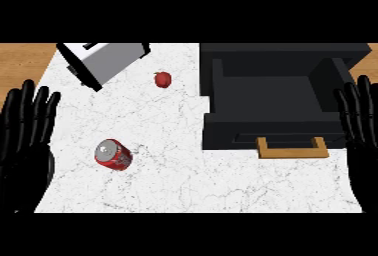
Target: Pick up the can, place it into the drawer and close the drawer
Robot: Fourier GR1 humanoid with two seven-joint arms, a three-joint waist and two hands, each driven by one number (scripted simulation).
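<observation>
A red can [113,154] with a silver top stands upright on the white marble counter [177,185], at the lower left. The dark drawer [272,102] stands pulled open at the right, its inside bare, with a wooden handle [291,148] on its front. My left hand [22,135] rests open at the left edge, fingers up, a short way left of the can. At the right edge my right hand [360,120] rests open as well, fingers up, beside the drawer's right wall. Neither hand touches anything.
A silver toaster [103,60] sits at the back left of the counter. A small red apple [162,79] lies between the toaster and the drawer. Wooden floor shows beyond the counter's far corners.
</observation>
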